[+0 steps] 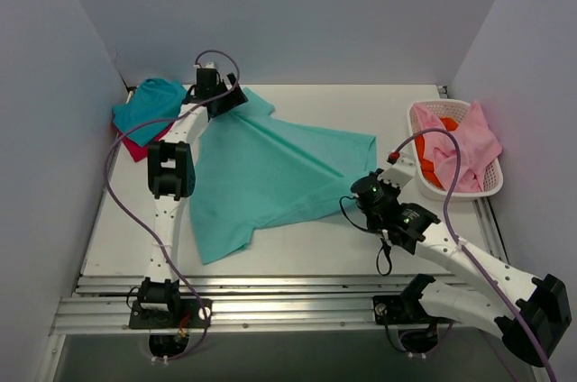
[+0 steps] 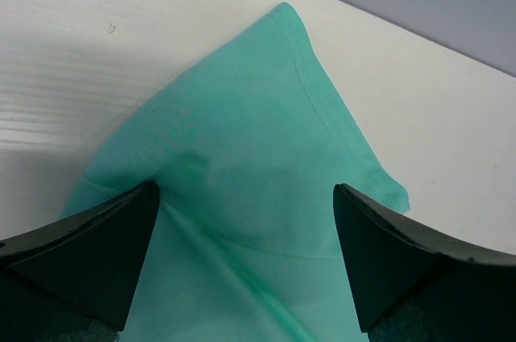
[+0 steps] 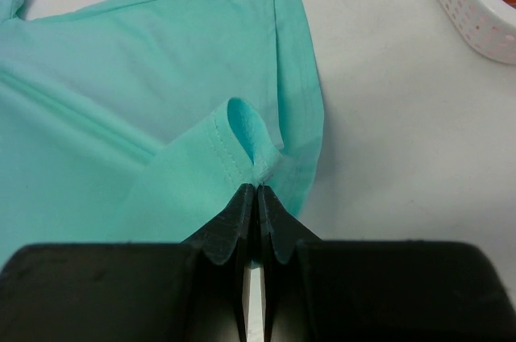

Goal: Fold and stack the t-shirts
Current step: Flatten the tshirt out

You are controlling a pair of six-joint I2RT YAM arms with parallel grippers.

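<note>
The light mint-green t-shirt [image 1: 270, 175] lies spread and creased across the middle of the table. My left gripper [image 1: 223, 99] hovers open over its far left corner; in the left wrist view its fingers [image 2: 121, 253] straddle the cloth [image 2: 258, 116] without touching it. My right gripper [image 1: 358, 195] is shut on a folded bit of the shirt's right hem [image 3: 242, 128], pinched at the tips [image 3: 258, 190]. A darker teal t-shirt [image 1: 149, 107] sits folded at the back left, on top of a magenta-red one [image 1: 135, 146].
A white lattice basket [image 1: 491, 186] stands at the right edge with pink cloth [image 1: 469, 143] and orange cloth [image 1: 431, 143] in it; its rim [image 3: 472, 15] shows in the right wrist view. Grey walls close in the left, back and right.
</note>
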